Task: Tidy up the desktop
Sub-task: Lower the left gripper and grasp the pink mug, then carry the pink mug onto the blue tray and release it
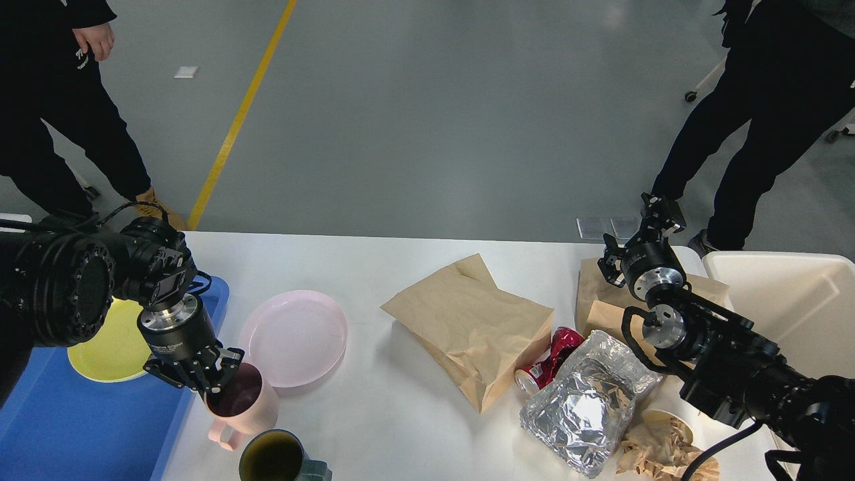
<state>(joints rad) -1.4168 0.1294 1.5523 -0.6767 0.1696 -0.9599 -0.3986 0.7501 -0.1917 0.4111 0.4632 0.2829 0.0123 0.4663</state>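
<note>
Beyond the cluttered white desktop [401, 414], grey floor [427, 120], yellow line [240, 113].

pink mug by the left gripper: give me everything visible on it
The pink mug looks like matte pale-pink plastic or ceramic, with a dark purplish inside and a loop handle at its lower left. It sits tilted, mouth leaning toward the left gripper, whose fingers close on its near-left rim. It is on the desktop beside the blue tray, just below the pink plate and above the dark green mug. Whether its base is lifted is unclear.
</note>
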